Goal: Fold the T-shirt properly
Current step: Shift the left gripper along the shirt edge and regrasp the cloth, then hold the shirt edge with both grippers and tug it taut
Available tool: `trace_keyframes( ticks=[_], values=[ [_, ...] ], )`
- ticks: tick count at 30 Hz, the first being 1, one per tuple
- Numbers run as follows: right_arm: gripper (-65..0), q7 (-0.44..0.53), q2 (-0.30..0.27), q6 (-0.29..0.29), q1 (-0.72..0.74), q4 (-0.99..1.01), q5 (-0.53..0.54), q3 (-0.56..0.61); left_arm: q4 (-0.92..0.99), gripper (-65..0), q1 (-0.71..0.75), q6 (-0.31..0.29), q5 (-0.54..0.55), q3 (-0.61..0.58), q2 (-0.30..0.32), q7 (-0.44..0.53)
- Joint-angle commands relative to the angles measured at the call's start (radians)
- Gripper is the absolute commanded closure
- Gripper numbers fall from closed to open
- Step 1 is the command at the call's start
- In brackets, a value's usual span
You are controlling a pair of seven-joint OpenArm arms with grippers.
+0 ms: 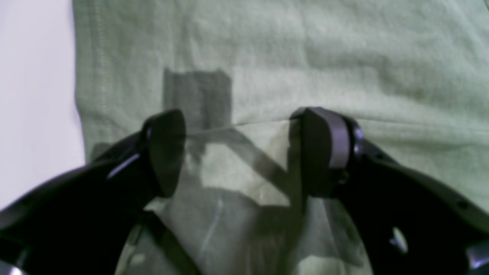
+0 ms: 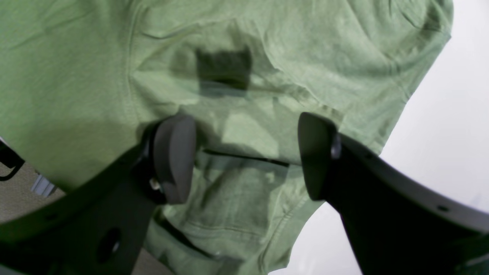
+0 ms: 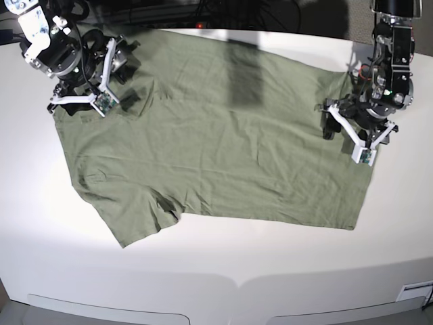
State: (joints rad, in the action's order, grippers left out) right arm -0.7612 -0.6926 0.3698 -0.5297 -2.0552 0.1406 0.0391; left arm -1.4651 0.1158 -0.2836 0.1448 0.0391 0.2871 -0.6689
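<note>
Here the T-shirt lies flat on a white table, both claws spread wide above it

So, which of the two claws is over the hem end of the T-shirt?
The left claw, on the base view's right, over the T-shirt's straight hem; the right claw is at the sleeve end.

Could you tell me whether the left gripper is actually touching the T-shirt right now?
Cannot tell. In the left wrist view the left gripper hangs open over the T-shirt, but no view plainly shows contact or gap.

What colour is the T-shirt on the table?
The T-shirt is plain sage green, with no pattern. It shows best in the base view, spread out flat.
</note>
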Motion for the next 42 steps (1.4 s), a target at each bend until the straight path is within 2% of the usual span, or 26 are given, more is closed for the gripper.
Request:
trace_keyframes(
  ticks=[1, 6, 14, 21, 24, 27, 28, 32, 39, 42],
  values=[
    [-41.6, 0.013, -0.014, -0.011, 0.003, -0.018, 0.001, -0.009, 0.002, -45.1, 0.016, 0.023, -0.074, 0.002, 0.013, -0.103],
    [-41.6, 0.013, -0.014, -0.011, 0.003, -0.018, 0.001, -0.009, -0.003, -45.1, 0.049, 0.023, -0.075, 0.002, 0.018, -0.136],
    [-41.6, 0.012, -0.014, -0.011, 0.003, -0.018, 0.001, -0.009, -0.003, -45.1, 0.136, 0.026, -0.074, 0.002, 0.080, -0.146],
    [-41.6, 0.008, -0.014, -0.011, 0.003, -0.018, 0.001, -0.009, -0.004, -45.1, 0.193, 0.026, -0.063, 0.002, 0.082, -0.170],
    [-41.6, -0.047, -0.014, -0.011, 0.002, -0.018, 0.002, -0.009, -0.006, -45.1, 0.214, 0.026, -0.063, 0.002, 0.082, -0.172],
    [-41.6, -0.172, -0.014, -0.011, -0.009, -0.013, 0.036, -0.009, -0.006, -45.1, 0.222, 0.026, -0.063, 0.002, 0.082, -0.172],
    [-41.6, -0.187, -0.014, -0.011, -0.014, -0.002, 0.056, -0.009, -0.007, -45.1, 0.222, 0.026, -0.064, 0.002, 0.082, -0.172],
    [-41.6, -0.122, -0.014, -0.011, -0.017, 0.088, 0.081, -0.009, -0.008, -45.1, 0.223, 0.026, -0.063, 0.002, 0.082, -0.172],
    [-41.6, -0.117, -0.014, -0.014, 0.002, 0.270, 0.080, -0.009, -0.008, -45.1, 0.223, 0.026, -0.063, 0.002, 0.082, -0.185],
    [-41.6, -0.118, -0.014, -0.034, 0.034, 0.304, 0.080, -0.009, -0.008, -45.1, 0.223, 0.026, -0.063, 0.002, 0.082, -0.208]
  ],
)
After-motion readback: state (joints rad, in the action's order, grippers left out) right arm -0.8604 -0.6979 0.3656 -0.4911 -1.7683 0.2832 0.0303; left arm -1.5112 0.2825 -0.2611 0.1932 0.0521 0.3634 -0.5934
